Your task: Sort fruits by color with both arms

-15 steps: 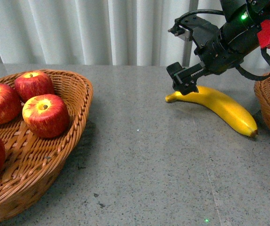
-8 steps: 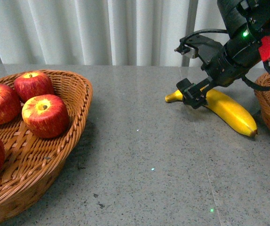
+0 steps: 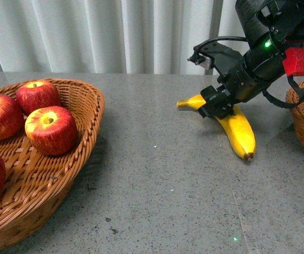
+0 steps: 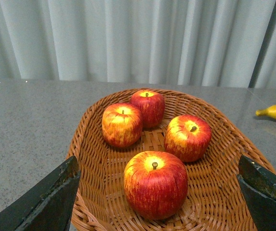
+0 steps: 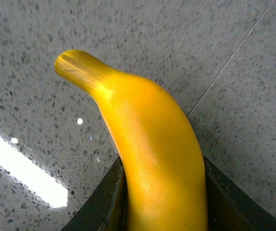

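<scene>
Right gripper (image 3: 215, 103) jaws clamp the banana (image 3: 237, 129); its wrist view confirms contact. Left gripper (image 4: 157, 192), unseen frontally, hangs wide above four apples (image 4: 155, 184).

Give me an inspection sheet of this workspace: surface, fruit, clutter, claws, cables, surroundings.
Surface: grey speckled table, a few small dark specks.
Job's things: four apples in the left wicker basket; one banana on the table; right basket at the frame edge, with something yellow in it.
Clutter: nothing seen.
Claws: right claw closed around the banana near its stem end; left claw open above the apple basket.
Cables: black cable looped on the right arm.
Surroundings: pale curtain behind.
</scene>
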You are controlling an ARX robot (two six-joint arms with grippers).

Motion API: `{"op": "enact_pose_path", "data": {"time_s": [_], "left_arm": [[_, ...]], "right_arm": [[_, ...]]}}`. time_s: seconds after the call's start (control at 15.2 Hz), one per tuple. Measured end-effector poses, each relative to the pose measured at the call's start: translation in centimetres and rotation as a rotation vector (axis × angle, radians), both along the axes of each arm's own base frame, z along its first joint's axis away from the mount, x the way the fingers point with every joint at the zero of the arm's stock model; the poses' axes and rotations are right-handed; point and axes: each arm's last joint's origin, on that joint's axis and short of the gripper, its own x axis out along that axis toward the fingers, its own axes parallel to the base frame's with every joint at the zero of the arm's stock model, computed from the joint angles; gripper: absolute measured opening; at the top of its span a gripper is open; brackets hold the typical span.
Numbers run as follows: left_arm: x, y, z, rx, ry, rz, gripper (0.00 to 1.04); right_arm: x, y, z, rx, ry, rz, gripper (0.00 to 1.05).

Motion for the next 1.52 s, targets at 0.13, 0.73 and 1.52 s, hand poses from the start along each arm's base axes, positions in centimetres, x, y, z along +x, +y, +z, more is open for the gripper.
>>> {"op": "enact_pose_path", "data": {"time_s": [0.13,0.73,1.52], "left_arm": [[0.0,0.0,0.0,0.000,0.000,0.000,0.98],[0.0,0.0,0.0,0.000,0.000,0.000,0.98],[0.0,0.0,0.0,0.000,0.000,0.000,0.98]], "right_arm": [[-0.1,-0.1,1.9,0.069,-0.045,-0.021,0.36],[-7.3,-15.9,13.1,0.374,-0.319,-0.214,0.36],[-13.7,-21.4,7.1,0.076,-0.299,-0.141,0.72]]}}
